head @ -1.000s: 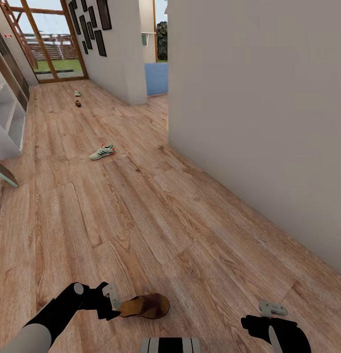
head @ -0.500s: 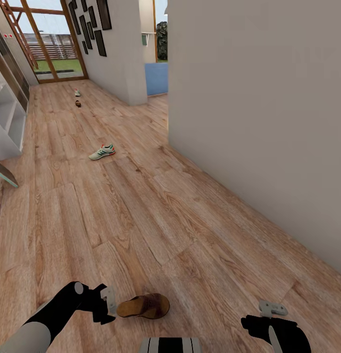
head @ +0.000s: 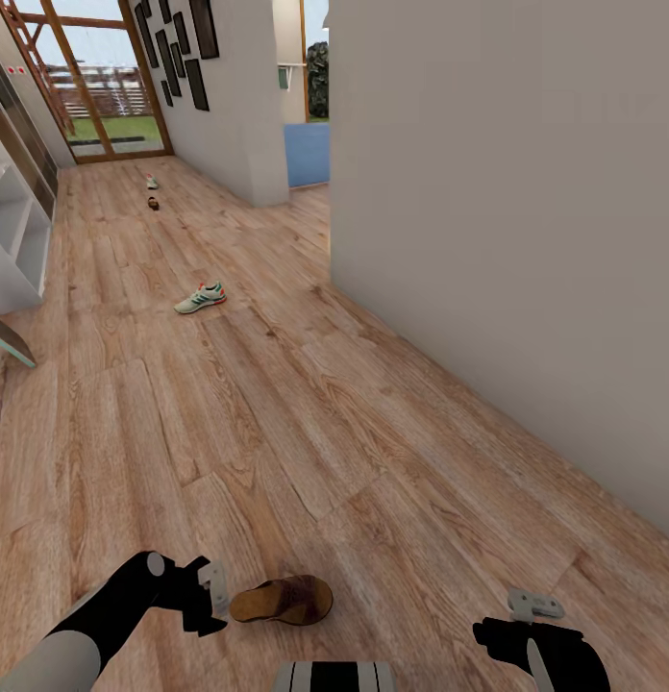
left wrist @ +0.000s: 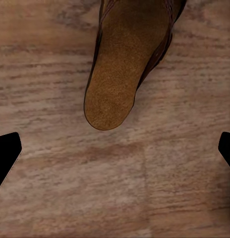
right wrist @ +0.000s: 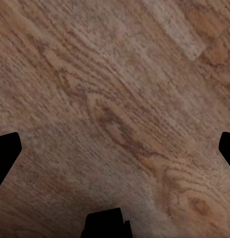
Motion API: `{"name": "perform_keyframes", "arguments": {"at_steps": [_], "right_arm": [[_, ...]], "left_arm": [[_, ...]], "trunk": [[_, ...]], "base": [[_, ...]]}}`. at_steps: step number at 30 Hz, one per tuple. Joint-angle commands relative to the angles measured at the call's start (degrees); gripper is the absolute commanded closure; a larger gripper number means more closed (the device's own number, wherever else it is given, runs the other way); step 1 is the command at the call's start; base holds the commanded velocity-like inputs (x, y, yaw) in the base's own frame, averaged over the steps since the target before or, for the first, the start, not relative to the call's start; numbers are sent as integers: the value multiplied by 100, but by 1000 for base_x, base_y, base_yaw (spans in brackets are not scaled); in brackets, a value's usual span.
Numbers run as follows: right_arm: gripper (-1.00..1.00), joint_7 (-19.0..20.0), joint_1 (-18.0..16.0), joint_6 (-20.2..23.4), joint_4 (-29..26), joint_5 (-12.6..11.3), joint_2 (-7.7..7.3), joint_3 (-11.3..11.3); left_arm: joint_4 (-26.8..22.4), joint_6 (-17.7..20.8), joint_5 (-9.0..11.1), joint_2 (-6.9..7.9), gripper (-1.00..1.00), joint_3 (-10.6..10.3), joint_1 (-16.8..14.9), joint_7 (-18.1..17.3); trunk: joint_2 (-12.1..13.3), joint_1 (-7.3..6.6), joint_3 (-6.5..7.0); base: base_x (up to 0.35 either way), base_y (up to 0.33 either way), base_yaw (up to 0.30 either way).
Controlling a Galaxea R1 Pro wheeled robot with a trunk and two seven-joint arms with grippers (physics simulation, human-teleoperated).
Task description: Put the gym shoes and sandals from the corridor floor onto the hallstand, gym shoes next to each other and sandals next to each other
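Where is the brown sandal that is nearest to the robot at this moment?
The brown sandal lies on the corridor floor at the bottom of the head view, just in front of the open left gripper, heel end toward it, not touching it.

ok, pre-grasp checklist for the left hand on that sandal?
1. Left hand open: ok, fingers wide apart.
2. Sandal between the fingers: not ok, its heel lies ahead of the tips.
3. Sandal lying flat on the corridor floor: ok.
4. Alignment: ok, heel roughly centred in the left wrist view.
5. Right hand out of the way: ok, hanging over bare floor.
6. Height above floor: cannot tell.
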Motion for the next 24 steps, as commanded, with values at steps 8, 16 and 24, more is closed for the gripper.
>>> {"name": "perform_keyframes", "arguments": {"at_steps": [8, 16, 24], "right_arm": [[-100, 36, -68, -43, -65, -17, -2, 81], [-100, 36, -145, -279, -322, -17, 2, 162], [-100, 35, -143, -536, -580, -17, -1, 159]], "left_arm": [[-171, 80, -77, 35, -100, 2, 2, 16], [-144, -109, 17, 37, -100, -87, 82, 91], [-130, -139, 35, 36, -100, -100, 95, 108]], "trunk": [[-2, -1, -4], [-2, -1, -4], [-2, -1, -4]], "base": [[0, 0, 0], [0, 0, 0], [0, 117, 0]]}}
